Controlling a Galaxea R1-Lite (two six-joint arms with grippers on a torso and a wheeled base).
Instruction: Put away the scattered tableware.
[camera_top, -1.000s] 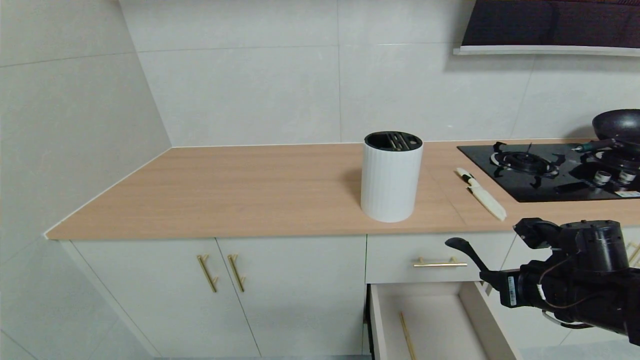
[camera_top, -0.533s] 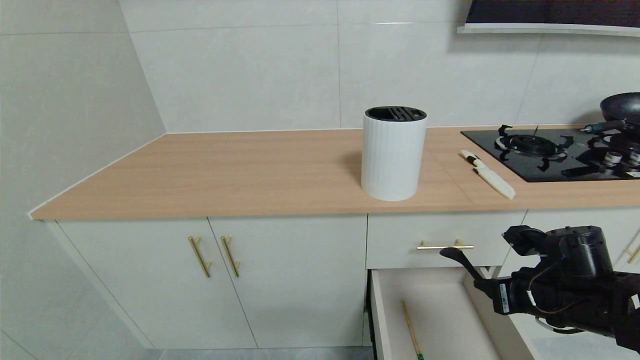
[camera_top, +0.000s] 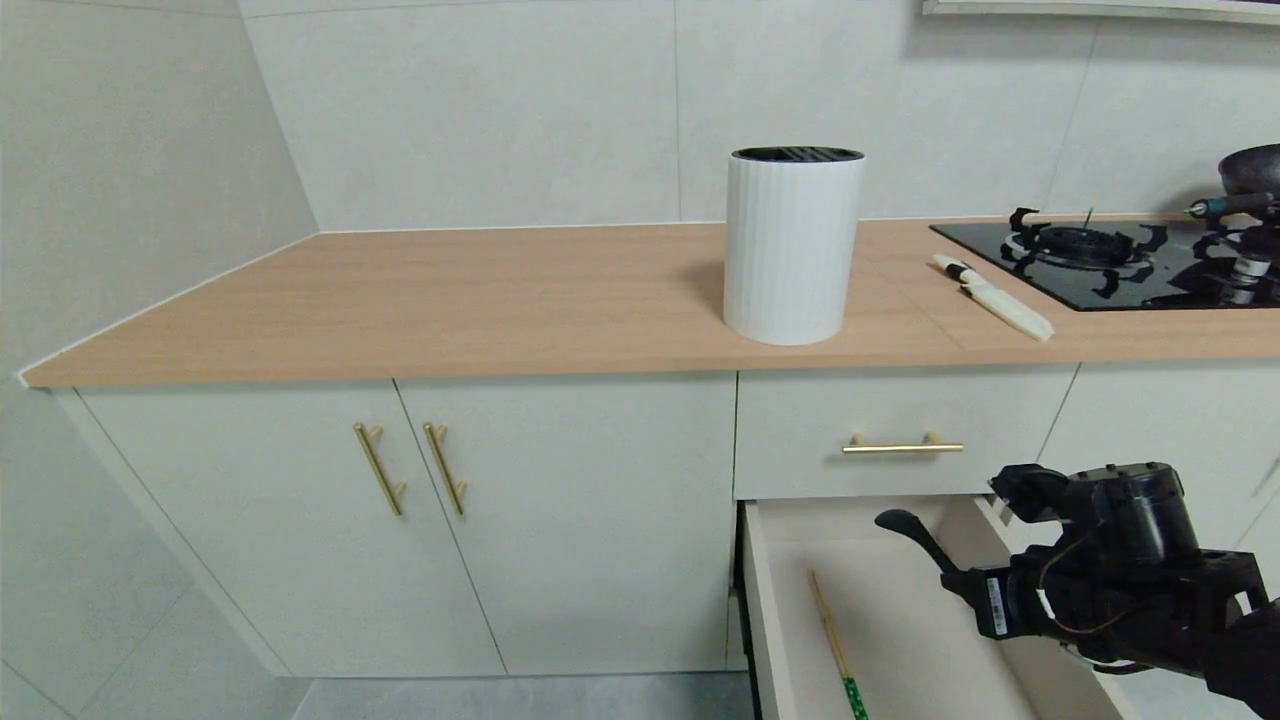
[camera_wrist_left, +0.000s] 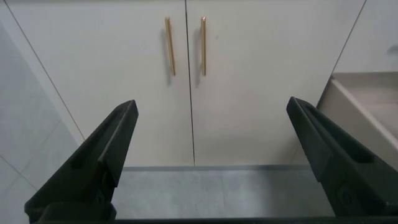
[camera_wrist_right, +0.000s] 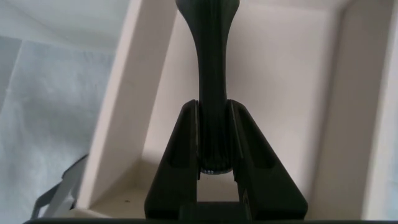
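My right gripper (camera_top: 972, 588) is shut on a black spoon-like utensil (camera_top: 915, 538), holding it over the open drawer (camera_top: 762, 610) below the counter. In the right wrist view the fingers (camera_wrist_right: 186, 134) clamp the utensil's stem (camera_wrist_right: 211, 50) above the drawer's pale floor. A pair of chopsticks (camera_top: 832, 635) lies in the drawer. A white-handled knife (camera_top: 992, 297) lies on the wooden counter beside the tall white utensil holder (camera_top: 793, 250). My left gripper (camera_wrist_left: 211, 118) hangs open and empty, facing the cabinet doors (camera_wrist_left: 186, 68).
A black gas hob (camera_top: 1100, 262) with a dark pan (camera_top: 1250, 170) occupies the counter's right end. A shut drawer with a gold handle (camera_top: 900, 447) sits just above the open one. Bare counter stretches left of the holder to the wall corner.
The head camera has dropped, so the counter sits higher in the picture. My right gripper has come down with the black utensil, from above the gold handle to below it, at the open drawer.
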